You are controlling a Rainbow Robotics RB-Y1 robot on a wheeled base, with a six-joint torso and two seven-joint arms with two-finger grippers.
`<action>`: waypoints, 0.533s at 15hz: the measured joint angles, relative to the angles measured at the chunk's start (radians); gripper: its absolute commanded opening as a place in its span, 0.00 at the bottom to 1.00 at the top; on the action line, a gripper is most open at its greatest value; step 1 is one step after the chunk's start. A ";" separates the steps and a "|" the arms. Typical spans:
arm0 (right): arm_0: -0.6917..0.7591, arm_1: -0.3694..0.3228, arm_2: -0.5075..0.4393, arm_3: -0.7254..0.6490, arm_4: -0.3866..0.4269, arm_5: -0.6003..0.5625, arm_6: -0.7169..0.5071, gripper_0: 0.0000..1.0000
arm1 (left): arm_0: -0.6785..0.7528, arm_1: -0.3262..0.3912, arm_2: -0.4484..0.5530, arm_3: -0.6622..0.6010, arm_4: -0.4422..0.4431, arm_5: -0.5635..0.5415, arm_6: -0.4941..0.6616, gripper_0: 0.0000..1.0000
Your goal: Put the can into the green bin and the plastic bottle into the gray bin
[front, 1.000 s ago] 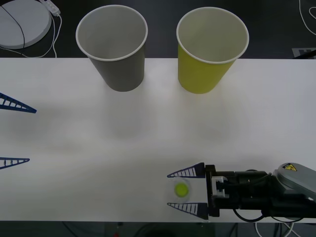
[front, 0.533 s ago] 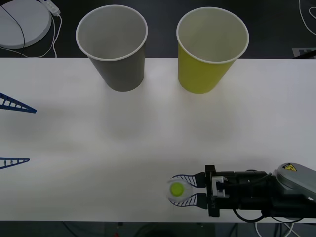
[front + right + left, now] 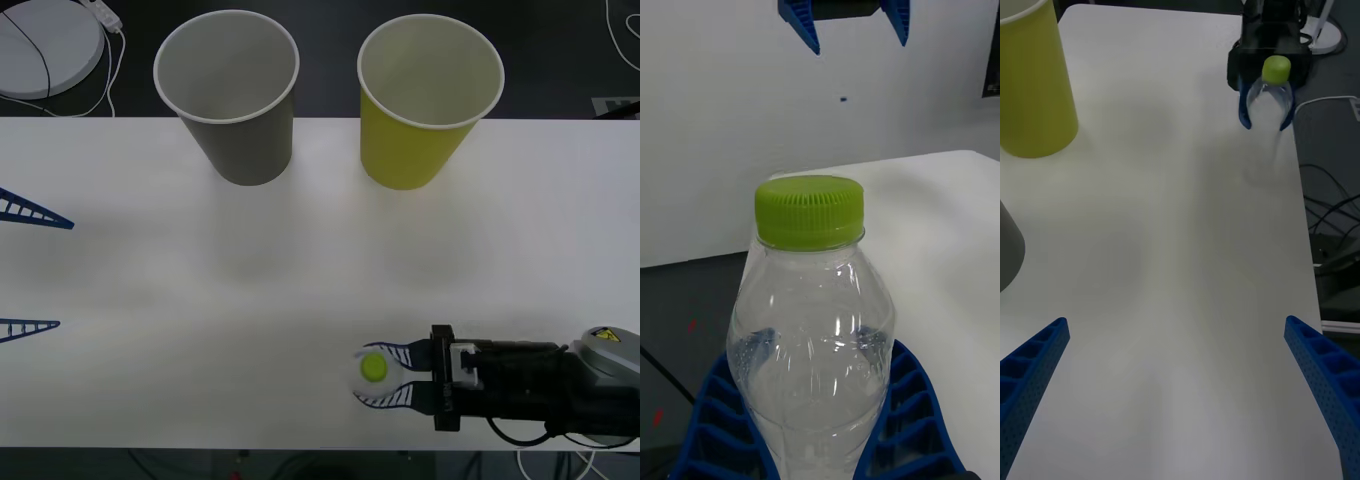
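We have the plastic bottle (image 3: 374, 368) upright between the fingers of our right gripper (image 3: 385, 375), which clamp its clear body below the lime cap at the near edge of the worktop (image 3: 320, 260). Empty and thin-walled, it should be light but crushable and slippery, so a gentle squeeze on the ribbed body seems best. The gray bin (image 3: 234, 95) stands well beyond these fingers, beside the green bin (image 3: 425, 100), while our left gripper (image 3: 1180, 375) waits spread wide.

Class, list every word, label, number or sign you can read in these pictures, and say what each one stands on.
No readable words or numbers anywhere.
Yellow triangular warning sign on the right arm: symbol too small to read.
Plastic bottle, held in the right gripper: no label.
Green bin and gray bin: plain.
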 measured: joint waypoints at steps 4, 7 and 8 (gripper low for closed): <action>0.009 -0.054 -0.006 -0.041 -0.078 0.032 -0.009 0.00 | 0.000 0.000 0.000 0.000 0.000 0.000 0.000 1.00; 0.064 -0.113 -0.044 -0.140 -0.128 0.119 -0.022 0.00 | 0.000 0.000 0.000 0.000 0.000 0.000 0.000 1.00; 0.091 -0.134 -0.066 -0.179 -0.138 0.158 -0.030 0.00 | 0.000 0.000 0.000 0.000 0.000 0.000 0.000 1.00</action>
